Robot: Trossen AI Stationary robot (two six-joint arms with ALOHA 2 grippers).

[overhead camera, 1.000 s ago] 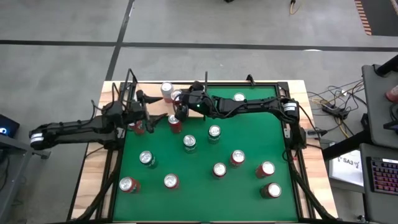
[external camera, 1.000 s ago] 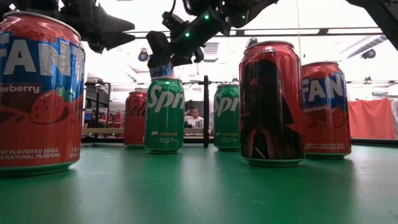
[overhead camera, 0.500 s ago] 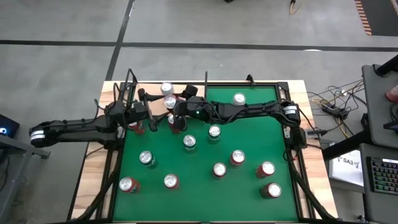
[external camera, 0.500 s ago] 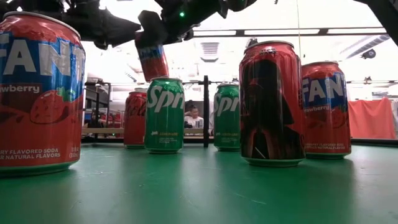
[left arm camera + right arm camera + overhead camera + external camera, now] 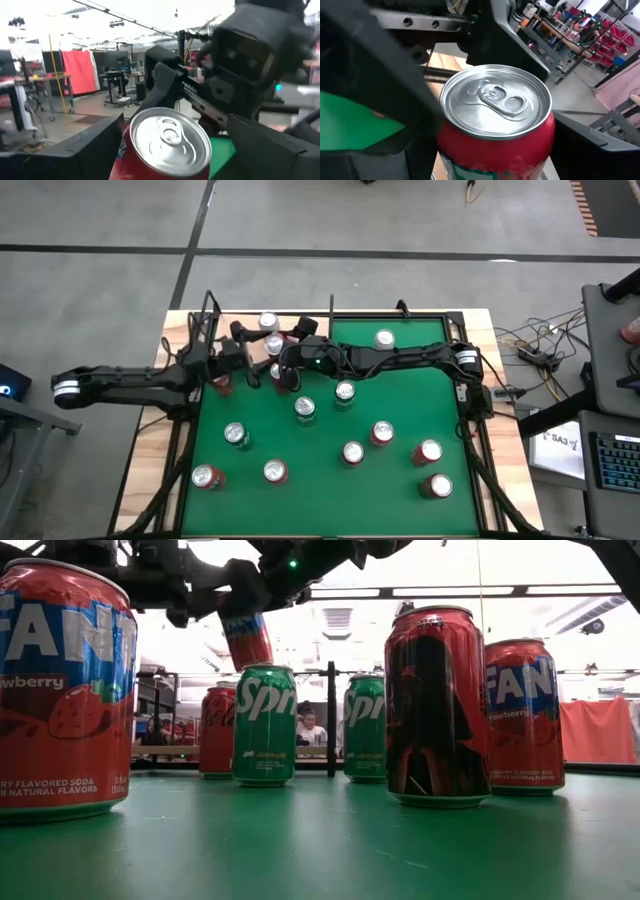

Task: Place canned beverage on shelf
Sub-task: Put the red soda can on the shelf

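Observation:
A red can (image 5: 278, 372) with a silver top hangs tilted in my right gripper (image 5: 284, 366), above the green felt's far left part, beside the pale wood shelf (image 5: 240, 318). It also shows in the low view (image 5: 247, 640). My left gripper (image 5: 254, 357) is open. It reaches in from the table's left, and its fingers stand on either side of the can's top (image 5: 167, 135). One silver-topped can stands on the shelf. My right gripper pinches the red can's side wall below the rim (image 5: 470, 150) between its two fingers, coming slantwise from above. The can is clear of the felt and tilted, its top leaning toward the left arm. My left gripper: I cannot tell whether a finger touches the can.
Several cans stand on the green felt (image 5: 400, 410), among them green ones (image 5: 305, 409) and red ones (image 5: 427, 451). Another red can (image 5: 221, 384) stands by the left arm. Black upright rods (image 5: 331, 308) rise at the shelf's edges.
My right gripper has lifted the red can off the felt, tipped it and carried it a little toward the table's left edge. My left gripper has moved toward the table's right edge, up to the can.

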